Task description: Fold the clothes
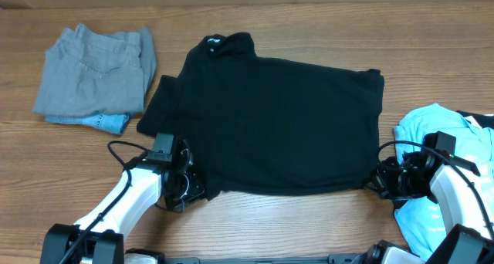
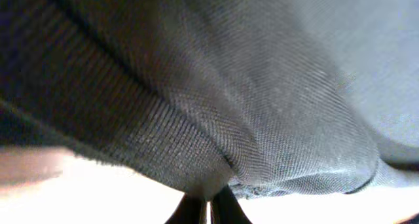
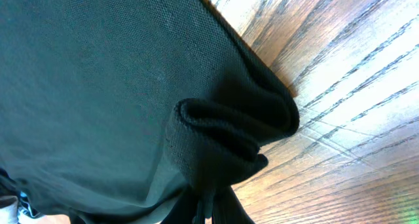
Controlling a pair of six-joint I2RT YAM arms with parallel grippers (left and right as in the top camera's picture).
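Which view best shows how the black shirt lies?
Overhead: the whole black shirt lies spread out. The wrist views show only close-ups of its fabric pinched by the left gripper and right gripper.

Matt black fine-knit shirt (image 1: pixel 278 125), ribbed at its edge, grey woven garment (image 1: pixel 93 71), light-blue tee (image 1: pixel 421 129), glossy grained wood table (image 1: pixel 309 225)

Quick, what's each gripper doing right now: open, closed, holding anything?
Left gripper: closed on the black shirt, at its near edge.
Right gripper: closed on a bunched fold of the black shirt.
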